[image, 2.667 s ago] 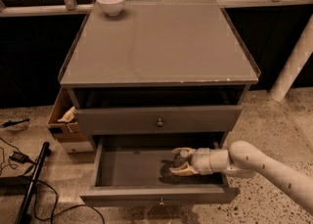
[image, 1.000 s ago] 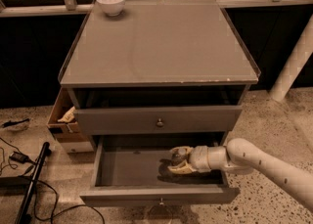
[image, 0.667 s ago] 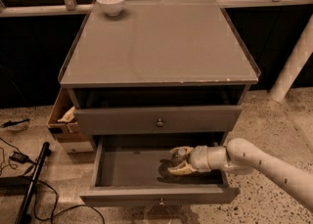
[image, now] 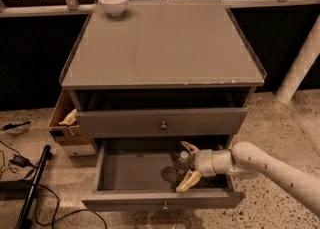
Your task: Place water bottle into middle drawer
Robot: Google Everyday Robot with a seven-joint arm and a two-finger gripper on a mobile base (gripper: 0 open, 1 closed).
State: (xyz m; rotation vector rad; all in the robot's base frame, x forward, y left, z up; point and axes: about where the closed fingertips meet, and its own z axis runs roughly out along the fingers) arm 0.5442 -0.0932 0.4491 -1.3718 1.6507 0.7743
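Note:
A drawer (image: 125, 173) is pulled out at the bottom of the grey cabinet, its flat floor showing. My gripper (image: 186, 165) reaches into its right half from the right, on a white arm. Its two pale fingers (image: 184, 182) are spread wide apart, one toward the back and one toward the front. The water bottle (image: 179, 163) is a dim clear shape with a small white cap in the drawer, between the fingers and just left of them. It looks to rest on the drawer floor. I cannot tell whether a finger still touches it.
Another grey knobbed drawer (image: 161, 122) is shut above the open one. A white bowl (image: 113, 3) stands at the back left of the cabinet top (image: 165, 43). A brown cardboard box (image: 65, 120) sits left of the cabinet. Cables and a black pole (image: 30, 188) lie on the floor at left.
The gripper's fingers have spread apart from a narrow hold round the bottle. The arm stays in the same place inside the drawer.

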